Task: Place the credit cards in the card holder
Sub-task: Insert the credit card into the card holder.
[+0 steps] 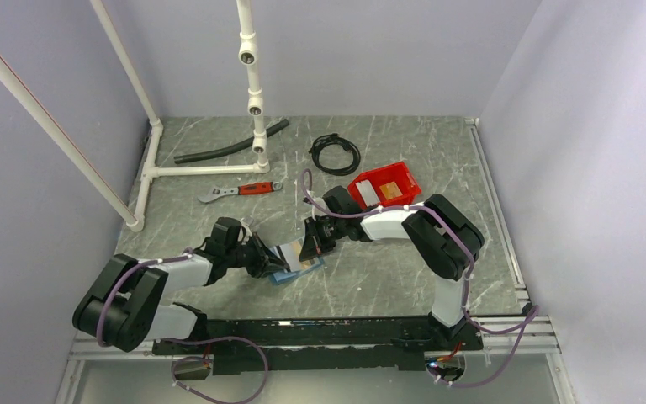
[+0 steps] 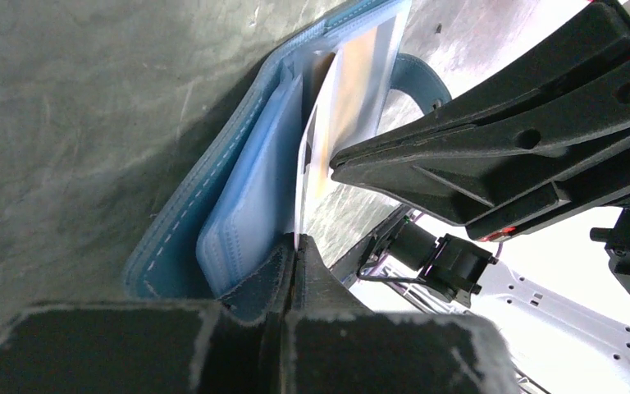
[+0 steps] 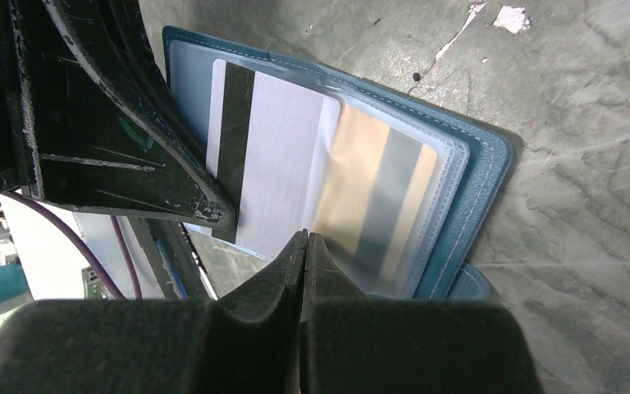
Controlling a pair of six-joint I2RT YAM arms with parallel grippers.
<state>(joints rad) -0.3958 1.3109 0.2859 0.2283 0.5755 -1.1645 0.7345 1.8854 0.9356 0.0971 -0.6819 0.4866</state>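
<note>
Clamped shut with left tool on the edge of the white card at the open card holder, between both tools. Same with right tool: closed at the edge of white card, perhaps nipping only clear pocket. Past its tips, tan card pocketed. Light, stiff, slick cards, limp holder: best taken by edges. Beyond, grey surface, red bin, pale walls.

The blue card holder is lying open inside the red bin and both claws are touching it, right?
No. The blue card holder lies open on the table, in front of the red bin, not inside it; the top view shows that. The left claw and the right claw do both touch it.
</note>
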